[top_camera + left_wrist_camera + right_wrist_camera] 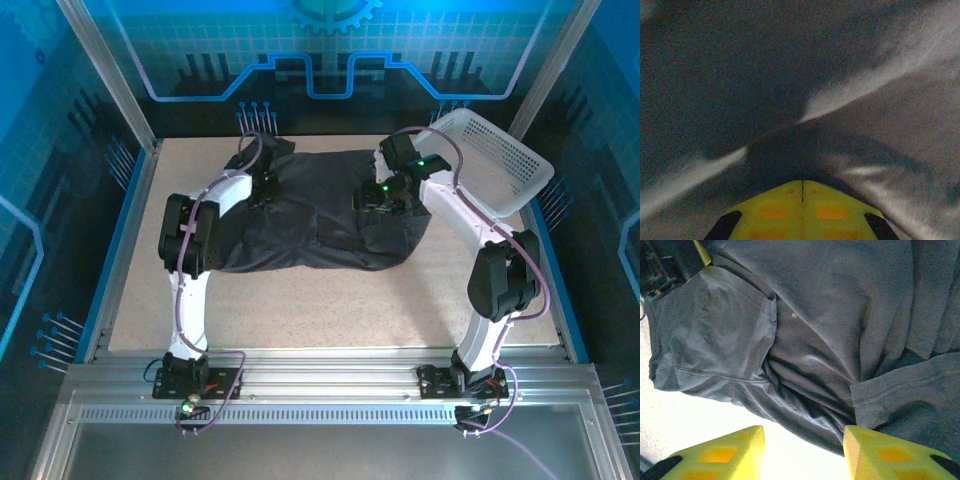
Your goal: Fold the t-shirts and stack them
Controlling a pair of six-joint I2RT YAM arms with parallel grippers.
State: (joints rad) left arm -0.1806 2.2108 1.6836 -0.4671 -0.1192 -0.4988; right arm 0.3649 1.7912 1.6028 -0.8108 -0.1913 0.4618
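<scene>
My broadest worry is the counter [300,310]. Its pale speckled top looks faintly grippy, so a dragged hem may bunch rather than slide.

The t-shirt [330,215] lies spread and rumpled on it, just left of the basket [505,160], its nearest edge close to the basket's rim. If I lift with only one side held, I expect the cloth to hang lopsided and the fold to come out skewed. A pull toward the basket could also snag it on that rim.

The left pincer [802,182], on the shirt's side far from the basket, is closed on a pinch of cloth, with creases running in to its tips. I judge the bite thin. It could slip out, or it may have caught two layers.

The right pincer [802,450], on the side near the basket, stands open above the hem with nothing in it. Closing there, it may meet bare counter.

The counter is flat and matte. The shirt is soft, limp charcoal knit with stitched hems. The basket is stiff white plastic lattice with a flared rim. The fingers [890,455] are blocky, yellow and hard-faced.
</scene>
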